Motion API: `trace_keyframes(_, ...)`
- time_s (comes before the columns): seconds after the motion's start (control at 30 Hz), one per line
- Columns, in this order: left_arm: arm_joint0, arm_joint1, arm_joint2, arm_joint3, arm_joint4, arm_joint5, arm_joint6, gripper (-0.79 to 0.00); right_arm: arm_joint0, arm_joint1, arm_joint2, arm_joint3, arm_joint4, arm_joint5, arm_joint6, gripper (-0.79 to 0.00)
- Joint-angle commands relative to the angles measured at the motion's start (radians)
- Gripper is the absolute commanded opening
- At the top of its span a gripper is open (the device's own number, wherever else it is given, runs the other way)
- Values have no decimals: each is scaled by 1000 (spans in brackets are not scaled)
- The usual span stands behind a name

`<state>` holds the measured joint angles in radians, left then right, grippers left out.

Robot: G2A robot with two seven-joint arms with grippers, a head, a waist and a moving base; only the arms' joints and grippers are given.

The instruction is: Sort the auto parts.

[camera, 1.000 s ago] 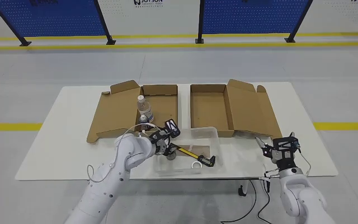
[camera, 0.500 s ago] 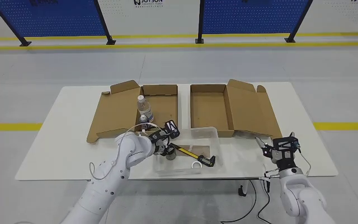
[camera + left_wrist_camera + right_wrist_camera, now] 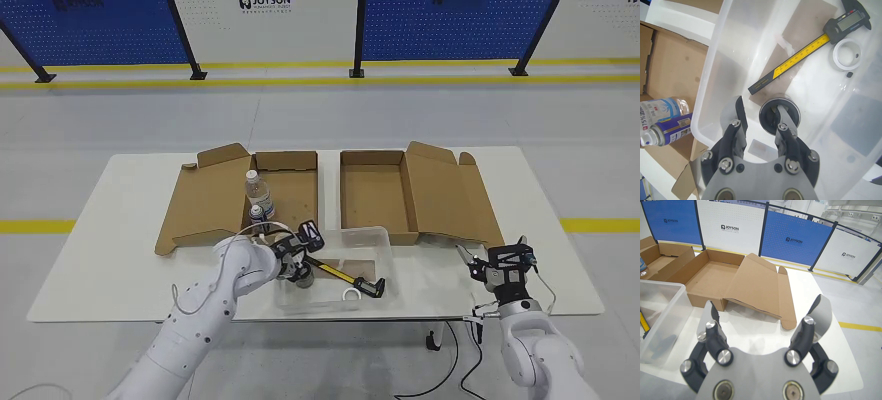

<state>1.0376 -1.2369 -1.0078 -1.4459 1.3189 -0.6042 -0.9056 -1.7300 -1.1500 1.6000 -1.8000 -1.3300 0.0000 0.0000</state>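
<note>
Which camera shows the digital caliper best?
The left wrist view: the digital caliper lies close, its scale and display plain. The top view shows it small; the right wrist view catches just a yellow sliver.

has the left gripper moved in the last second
Yes, slightly: the left gripper has moved a little lower into the clear bin.
</note>
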Motion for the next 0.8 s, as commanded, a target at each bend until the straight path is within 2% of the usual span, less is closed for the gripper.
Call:
trace_keyframes(0.0,-6,-2,10,11,-3,-2,-5,-434,0,0,0,0,0,0,0,0)
trace_keyframes(0.37,-37,-7,46,49,-24,-10,-34,-468,0,0,0,0,0,0,0,0)
trace_keyframes(0.43,-39,-7,52,54,-25,-8,-32,-511,0,0,0,0,0,0,0,0)
trace_keyframes(0.47,-40,-7,54,56,-25,-8,-31,-563,0,0,0,0,0,0,0,0)
trace_keyframes(0.53,-42,-7,56,58,-23,-6,-28,-760,0,0,0,0,0,0,0,0)
trace_keyframes(0.57,-42,-7,56,57,-22,-2,-22,-785,0,0,0,0,0,0,0,0)
trace_keyframes(0.77,-32,-2,43,41,-23,10,17,-785,0,0,0,0,0,0,0,0)
